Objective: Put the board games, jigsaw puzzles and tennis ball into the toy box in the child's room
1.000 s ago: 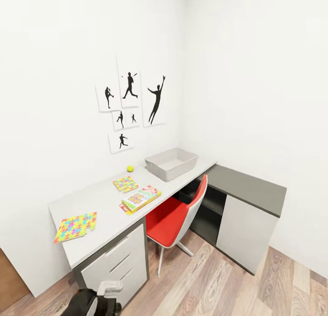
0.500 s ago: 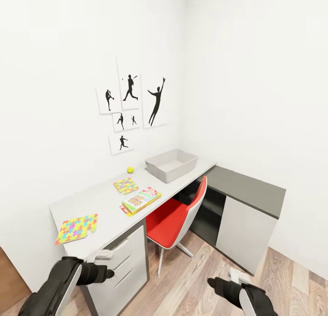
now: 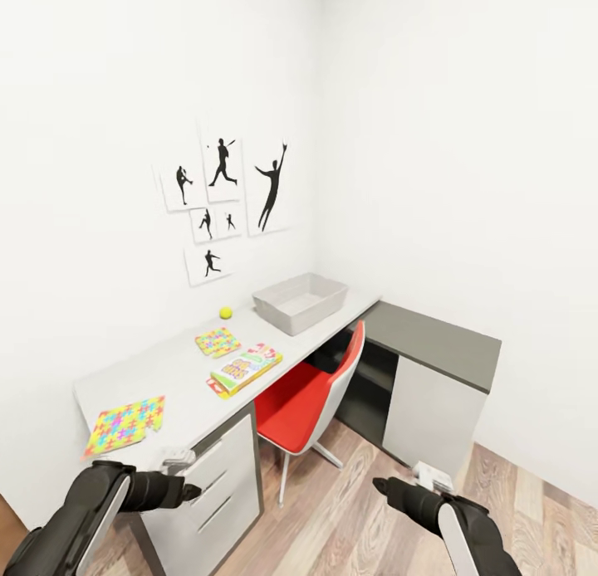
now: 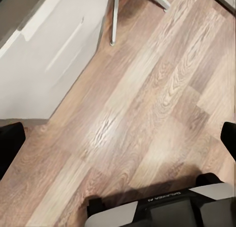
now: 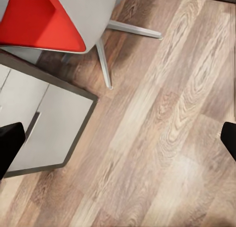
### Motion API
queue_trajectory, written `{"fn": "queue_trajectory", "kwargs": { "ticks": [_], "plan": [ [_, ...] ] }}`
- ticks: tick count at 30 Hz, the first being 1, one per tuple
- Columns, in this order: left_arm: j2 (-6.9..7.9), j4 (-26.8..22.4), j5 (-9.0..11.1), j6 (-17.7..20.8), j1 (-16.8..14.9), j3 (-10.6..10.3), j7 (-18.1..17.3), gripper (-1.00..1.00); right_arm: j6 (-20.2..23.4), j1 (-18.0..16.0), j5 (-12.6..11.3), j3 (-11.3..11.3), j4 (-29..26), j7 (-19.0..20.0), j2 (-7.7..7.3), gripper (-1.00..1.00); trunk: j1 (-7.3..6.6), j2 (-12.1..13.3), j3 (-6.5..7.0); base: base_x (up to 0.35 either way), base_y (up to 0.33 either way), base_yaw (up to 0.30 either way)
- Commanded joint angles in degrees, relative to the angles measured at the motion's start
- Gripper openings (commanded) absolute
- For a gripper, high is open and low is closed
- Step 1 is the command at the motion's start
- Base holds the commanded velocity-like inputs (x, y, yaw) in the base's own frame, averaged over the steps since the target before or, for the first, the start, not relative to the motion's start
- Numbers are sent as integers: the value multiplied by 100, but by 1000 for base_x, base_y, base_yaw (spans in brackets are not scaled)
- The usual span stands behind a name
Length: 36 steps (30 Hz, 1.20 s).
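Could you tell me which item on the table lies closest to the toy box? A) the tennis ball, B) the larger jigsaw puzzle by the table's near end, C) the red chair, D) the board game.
A: in the head view the tennis ball sits just beside the toy box near the wall, closer than the board game or either puzzle.

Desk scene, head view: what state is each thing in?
Toy box: upright, empty.
Ball: loose on table.
Small puzzle: flat on table.
Large puzzle: flat, one piece missing at a corner.
Board game: flat, closed.
Drawers: shut.
Left gripper: open, empty.
Right gripper: open, empty.
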Motion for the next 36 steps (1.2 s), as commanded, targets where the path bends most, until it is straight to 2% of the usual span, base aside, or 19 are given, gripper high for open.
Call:
{"fn": "queue_trajectory", "kwargs": {
  "ticks": [1,8,16,19,22,23,27,30,31,34,36],
  "plan": [
    [6,-22,1,32,-3,5,-33,100,35,-6,-18,-18,-7,8,7,100,1,-7,-9,0,0,-255],
    [20,-302,1,41,-4,-21,-83,100,56,-2,-51,-56,-13,8,-30,100,1,-7,-9,0,0,-271],
    [14,-375,-13,10,-3,-80,-82,100,68,4,-73,-87,-14,14,-61,100,1,-7,-9,0,0,-278],
    [18,-388,-12,8,-2,-74,-84,100,86,2,-158,-128,-24,13,-70,100,1,-7,-9,0,0,-280],
    [19,-395,-10,4,-2,-74,-85,100,185,-6,-374,-210,-27,13,-86,100,1,-7,-9,0,0,-280],
    [19,-395,-10,4,-2,-74,-85,100,185,-6,-374,-210,-27,13,-86,100,1,-7,-9,0,0,-280],
    [9,-399,-10,-1,-2,-84,-84,100,447,-6,-839,-390,-42,9,-108,100,1,-7,-9,0,0,-280],
    [13,-402,-10,-3,-2,-86,-85,100,608,3,-1242,-612,-41,4,-141,100,1,-7,-9,0,0,-280],
    [16,-402,-10,-4,-2,-84,-86,100,680,8,-1468,-762,-50,2,-177,100,1,-7,-9,0,0,-280],
    [22,-404,-11,-6,-2,-76,-84,100,761,22,-1773,-1018,-42,1,-277,100,1,-7,-9,0,0,-280],
    [25,-403,-11,-9,-2,-74,-83,100,777,27,-1852,-1098,-29,3,-328,100,1,-7,-9,0,0,-280]
  ]
}}
